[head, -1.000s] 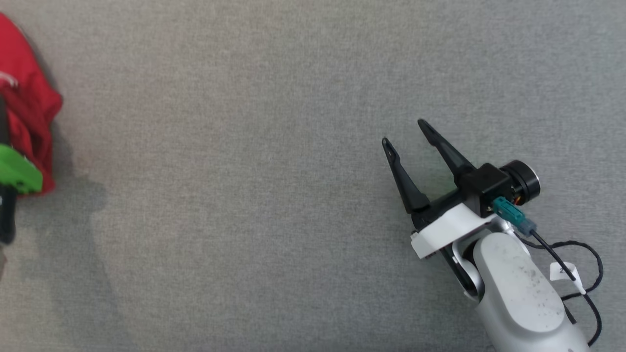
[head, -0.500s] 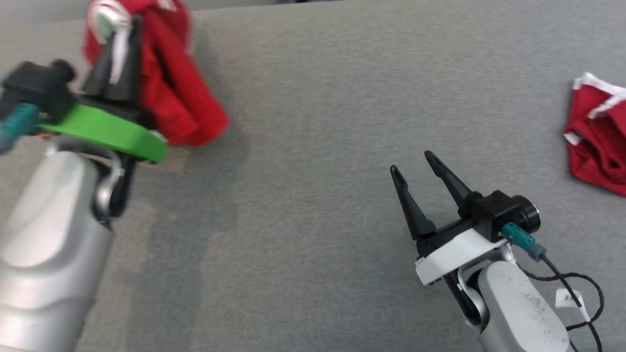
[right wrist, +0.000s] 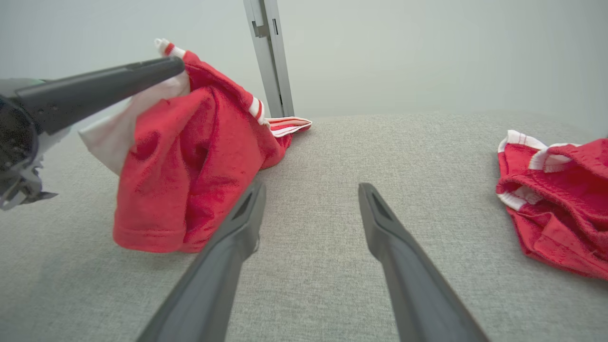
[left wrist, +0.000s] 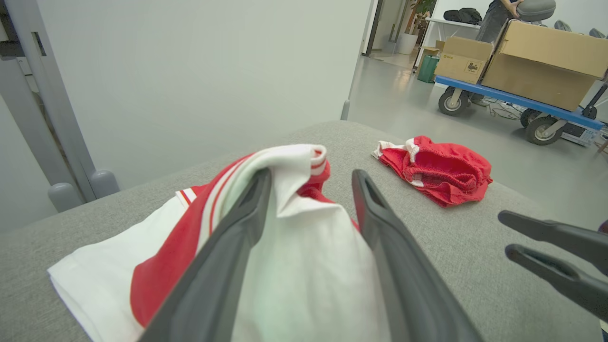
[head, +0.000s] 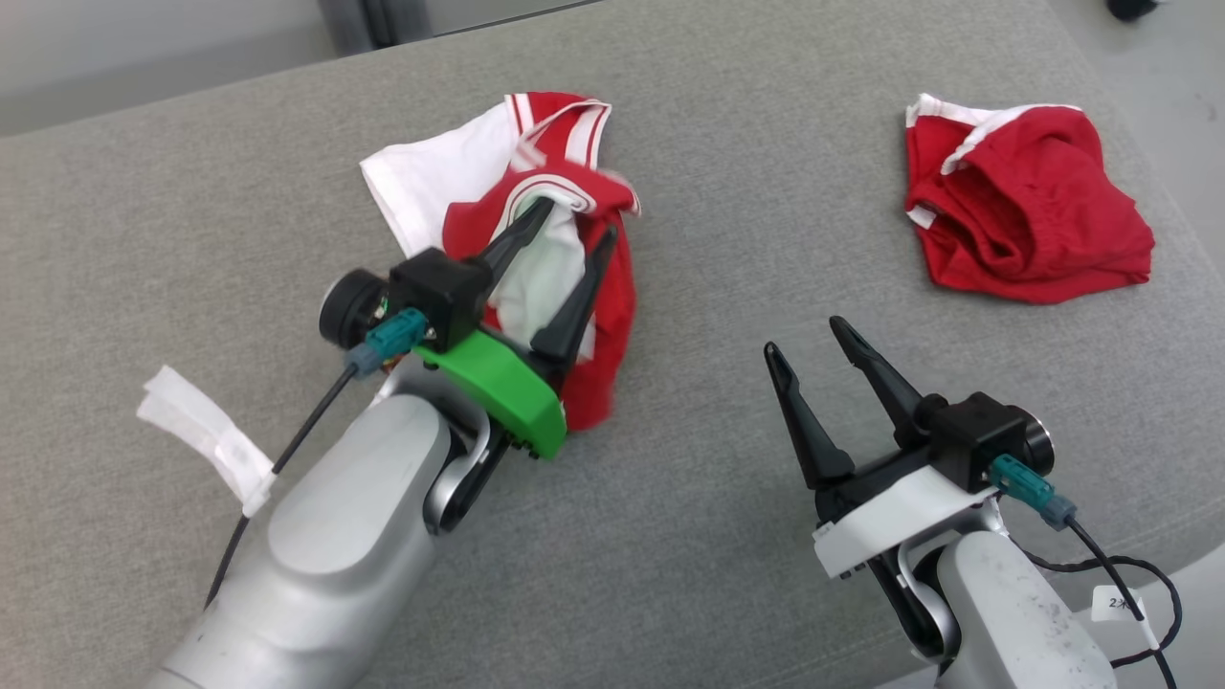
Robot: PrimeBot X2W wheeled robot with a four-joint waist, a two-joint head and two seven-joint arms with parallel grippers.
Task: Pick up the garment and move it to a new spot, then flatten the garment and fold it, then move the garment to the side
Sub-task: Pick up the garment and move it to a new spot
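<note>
- Since a moment ago, left gripper [head: 576, 220] is parting its fingers [head: 579, 292], dropping the red-and-white shirt [head: 412, 191] mid grey cushion [head: 718, 191].
- It is possibly snagging one finger; lifting slowly helps.
- Empty, the right gripper [head: 804, 337] is hovering open.

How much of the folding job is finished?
Done so far, it seems: the red-and-white garment sits on the grey cushion, apart from the other red garment. In hand: the left tool has its fingers spread, cloth bunched between them; the right tool is open and empty. Left: the garment is crumpled, so flattening, folding and moving aside remain.
</note>
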